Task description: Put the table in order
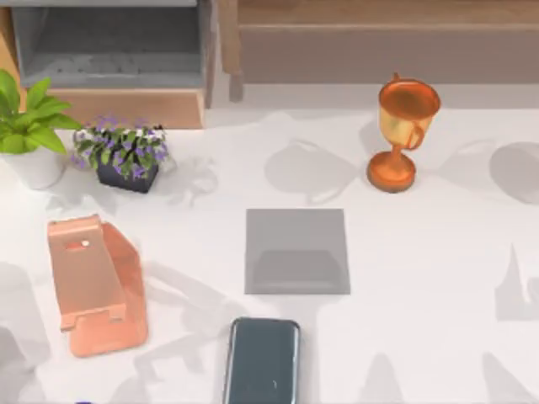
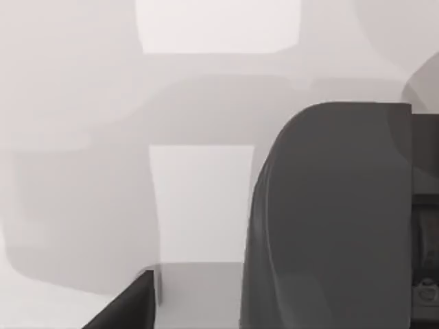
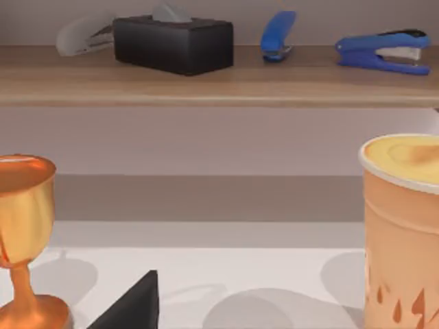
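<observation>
Phone (image 1: pixel 262 360) lies at the worktop's (image 1: pixel 421 252) near edge, flat, just before the grey mat (image 1: pixel 296 251). Pink stand (image 1: pixel 97 284) sits empty near the left edge; trophy (image 1: pixel 403 133) is upright toward the far right, two plants, leafy one (image 1: pixel 29 126) and flowering one (image 1: pixel 125 154), at the far left by the shelf unit (image 1: pixel 109 59). A cup (image 3: pixel 401 229) stands near the trophy in the right wrist view. Whether either claw is open I cannot tell; nothing is visibly held. Tidying looks barely begun: everything is still loose on the worktop.

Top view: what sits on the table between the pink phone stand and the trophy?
The grey square mat lies between the phone stand and the trophy, flat on the table, touching neither, in the top view.
</observation>
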